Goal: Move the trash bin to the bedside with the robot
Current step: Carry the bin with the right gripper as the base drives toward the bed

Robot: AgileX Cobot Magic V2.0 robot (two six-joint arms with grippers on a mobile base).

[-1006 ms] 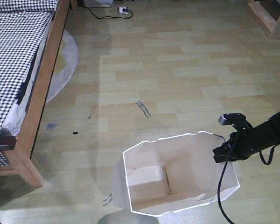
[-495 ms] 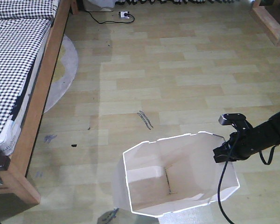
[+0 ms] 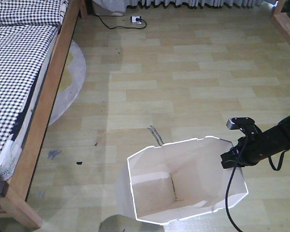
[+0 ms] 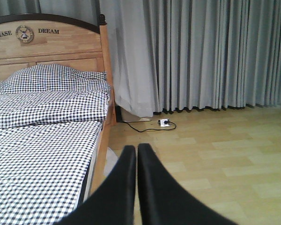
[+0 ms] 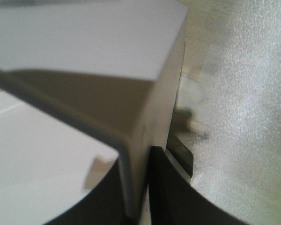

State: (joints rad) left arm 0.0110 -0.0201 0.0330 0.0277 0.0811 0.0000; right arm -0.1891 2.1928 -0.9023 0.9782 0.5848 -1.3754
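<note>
Upright white trash bin (image 3: 193, 166), rim in right gripper (image 3: 231, 161); bed (image 3: 19, 72) leftward

Floor (image 3: 208, 72): light wood-look planks, pale yellow-green, glare patch in a band down the middle.
Rug (image 3: 71, 84): round, grey, yellowish patch near its inner side; only the right arc shows, at left of the front view.
Power strip (image 3: 135, 19): white, lying on the floor near the far wall; black cable (image 3: 111, 24) runs from it leftward in a loose curve. Both also in the left wrist view.
Curtains (image 4: 201, 51): grey, pleated, hem reaching the floor.
Floor marks: dark double scuff (image 3: 156, 134), small black spot (image 3: 79, 162), bluish smudge (image 3: 53, 154).
Wooden frame (image 3: 286, 26): top right corner, cut off by the edge.
</note>
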